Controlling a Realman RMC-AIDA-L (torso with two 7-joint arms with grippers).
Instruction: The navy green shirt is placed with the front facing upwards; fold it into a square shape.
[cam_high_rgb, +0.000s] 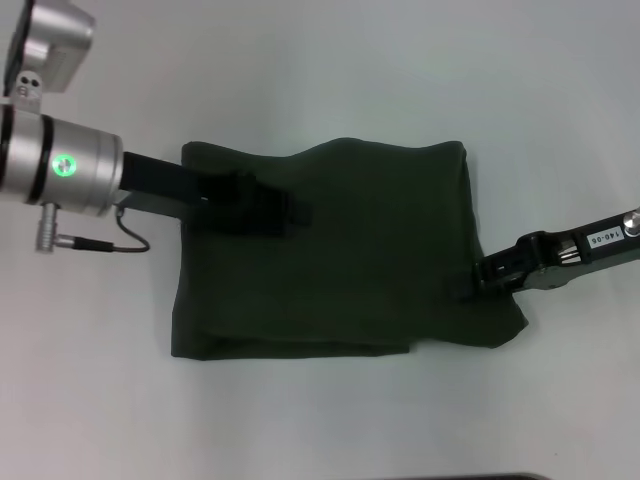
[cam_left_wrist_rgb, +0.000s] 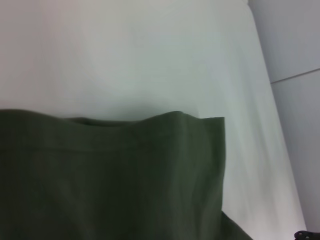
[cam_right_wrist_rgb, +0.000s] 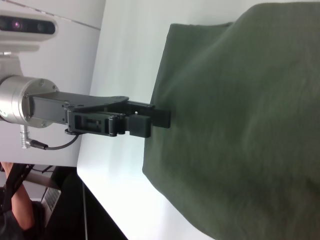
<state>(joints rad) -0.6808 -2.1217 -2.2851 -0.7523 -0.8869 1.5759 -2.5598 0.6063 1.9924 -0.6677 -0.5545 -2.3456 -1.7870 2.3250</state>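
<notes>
- Shirt (cam_high_rgb: 350, 260) folded into rough square, flat on white table (cam_high_rgb: 330, 70).
- Left gripper (cam_high_rgb: 285, 212) over shirt's left part; fingers' state unclear.
- Right gripper (cam_high_rgb: 483, 272) at shirt's right edge; cannot tell if clamped.

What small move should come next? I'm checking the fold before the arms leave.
Probably draw the left end effector back off the navy green shirt: the cloth already lies as a rough square, while the right end effector sits at its opposite edge.

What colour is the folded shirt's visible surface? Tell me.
Plain dark olive green, no lettering showing on the navy green shirt; head view.
</notes>
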